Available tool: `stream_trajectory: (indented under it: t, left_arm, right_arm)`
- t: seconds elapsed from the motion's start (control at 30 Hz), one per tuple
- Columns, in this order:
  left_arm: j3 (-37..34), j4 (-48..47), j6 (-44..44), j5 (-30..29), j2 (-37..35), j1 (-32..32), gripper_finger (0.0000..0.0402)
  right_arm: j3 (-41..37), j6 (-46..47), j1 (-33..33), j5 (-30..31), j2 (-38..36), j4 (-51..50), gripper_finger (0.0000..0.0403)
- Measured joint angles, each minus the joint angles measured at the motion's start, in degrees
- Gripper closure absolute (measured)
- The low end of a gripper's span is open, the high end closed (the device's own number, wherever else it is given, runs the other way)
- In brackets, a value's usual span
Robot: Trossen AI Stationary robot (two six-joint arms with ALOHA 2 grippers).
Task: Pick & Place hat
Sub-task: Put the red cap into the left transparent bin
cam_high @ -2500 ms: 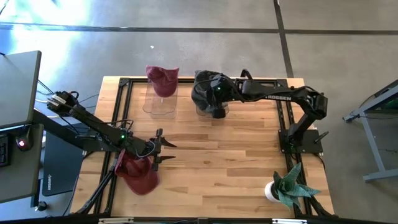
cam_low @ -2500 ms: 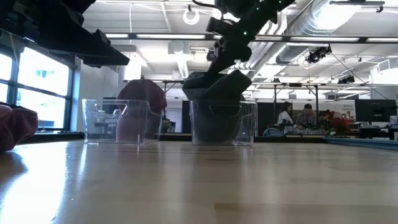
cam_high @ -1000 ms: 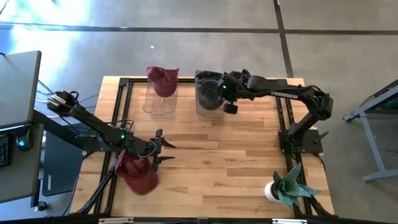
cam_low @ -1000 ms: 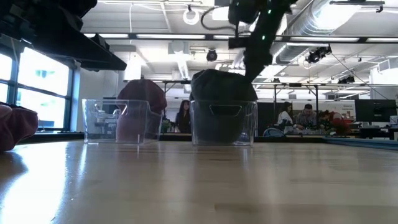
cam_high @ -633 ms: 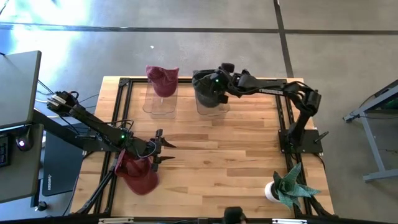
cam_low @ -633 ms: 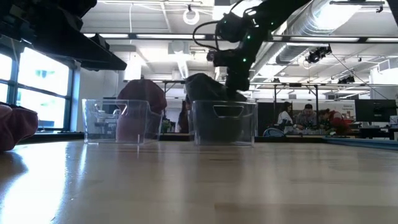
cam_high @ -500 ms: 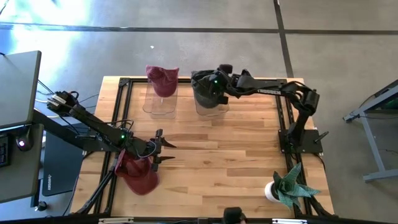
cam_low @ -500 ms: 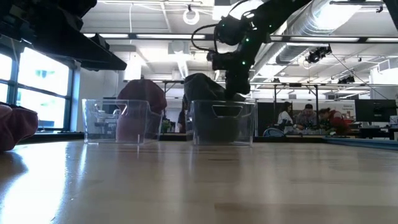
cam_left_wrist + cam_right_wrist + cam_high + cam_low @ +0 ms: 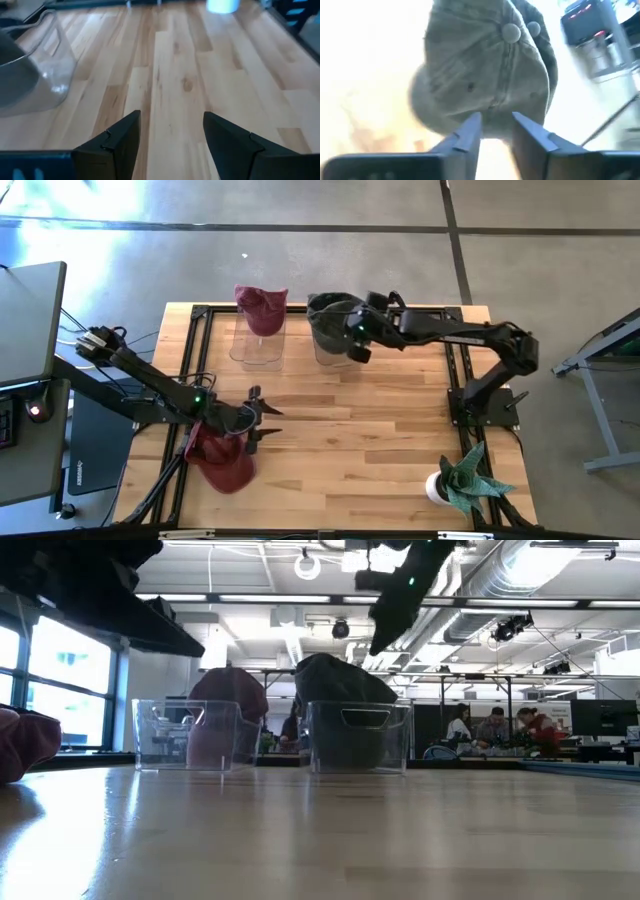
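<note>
A dark grey hat sits in a clear bin at the table's far middle, its crown bulging over the rim. My right gripper hangs above the bin's near right side, narrowly open and touching nothing. A red hat fills the clear bin to the left. Another red hat lies on the table near the left edge. My left gripper waits open just right of it.
A potted plant stands at the near right corner, its white pot visible from the left wrist. Black frame rails run along the table's sides. Bare wood lies between the arms. People sit in the room behind.
My right gripper swung toward the far left and dipped onto the dark hat in its bin. It then rose and drew back to the bin's near right side. The hat's crown now peaks more toward the left. The left arm kept still.
</note>
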Motion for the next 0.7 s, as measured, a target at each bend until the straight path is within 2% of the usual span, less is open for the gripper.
stream_trajectory:
  t: [0.17,0.27,0.33,0.4,0.5,0.6,0.7]
  left_arm:
    - [12.9,-22.3,-6.0,-8.1,3.9,-5.1,0.0197]
    - [21.8,-35.7,-12.1,-12.9,8.7,-8.6,0.0211]
    - [27.5,-44.0,-16.6,-13.1,12.3,-10.3,0.0223]
    - [32.6,-51.2,-21.3,-10.5,16.3,-11.4,0.0236]
    - [39.5,-60.6,-28.8,-0.7,21.9,-11.3,0.0253]
    - [42.6,-60.7,-36.9,9.7,25.7,-11.2,0.0263]
    - [44.3,-59.0,-48.0,12.6,28.7,-10.7,0.0263]
  right_arm:
    - [0.0,18.0,6.1,-6.3,-4.2,-6.4,0.0215]
    - [-1.1,23.6,12.4,-8.1,-4.4,-6.0,0.0206]
    - [-4.0,24.0,17.0,-8.0,-4.1,-2.6,0.0209]
    - [-8.0,25.0,21.5,-7.9,-4.0,2.4,0.0216]
    - [-15.1,26.9,27.5,-6.9,-4.0,13.2,0.0228]
    - [-22.1,26.6,31.7,-5.8,-4.0,23.5,0.0242]
    - [-27.1,24.8,34.2,-3.6,-4.0,32.3,0.0256]
